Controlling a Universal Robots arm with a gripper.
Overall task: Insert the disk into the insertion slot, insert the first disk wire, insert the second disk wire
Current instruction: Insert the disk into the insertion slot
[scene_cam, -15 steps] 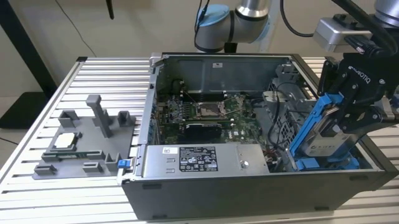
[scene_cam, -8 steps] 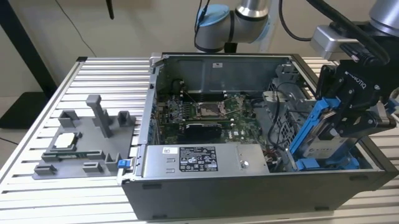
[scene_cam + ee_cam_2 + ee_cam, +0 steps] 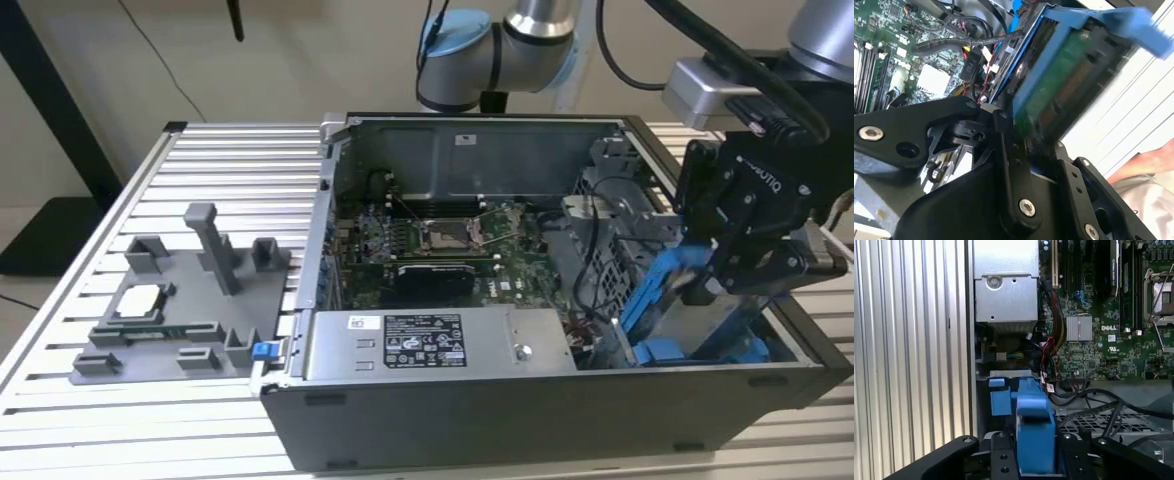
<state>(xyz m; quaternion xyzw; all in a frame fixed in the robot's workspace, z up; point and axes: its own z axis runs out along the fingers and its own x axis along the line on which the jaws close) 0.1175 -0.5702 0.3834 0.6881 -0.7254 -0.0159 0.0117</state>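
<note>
exterior view is showing, nearest the camera, the dark front wall of an open computer case (image 3: 534, 420) sitting on a slatted metal tabletop (image 3: 80, 420). just behind that wall, a grey box (image 3: 441, 345) with a black-and-white sticker is lying along the case's edge.

toward the exterior view's right, the gripper (image 3: 714, 290) is hanging over the case's near corner, its jaws clamped on the disk (image 3: 701, 320). the disk is tilting steeply, with its blue carrier frame showing along its edges. its lower end is reaching down into the insertion slot (image 3: 667, 352), the blue-clipped bay in that corner; i cannot tell whether it is seated.

in the first wrist view the blue frame of the disk (image 3: 1035, 435) is sitting between the black jaws, with the slot's blue clip (image 3: 999, 400) just beyond. in the second wrist view the disk's green underside (image 3: 1064, 85) is facing the camera.

deeper in the case, a motherboard (image 3: 441, 235) is lying flat. on the exterior view's left, a grey fixture (image 3: 187, 300) is standing on the tabletop, well apart from the case. behind everything, the arm's blue-capped joint (image 3: 494, 45) is rising against a pale wall (image 3: 307, 50), and a black stand (image 3: 54, 120) is leaning at the far left.
</note>
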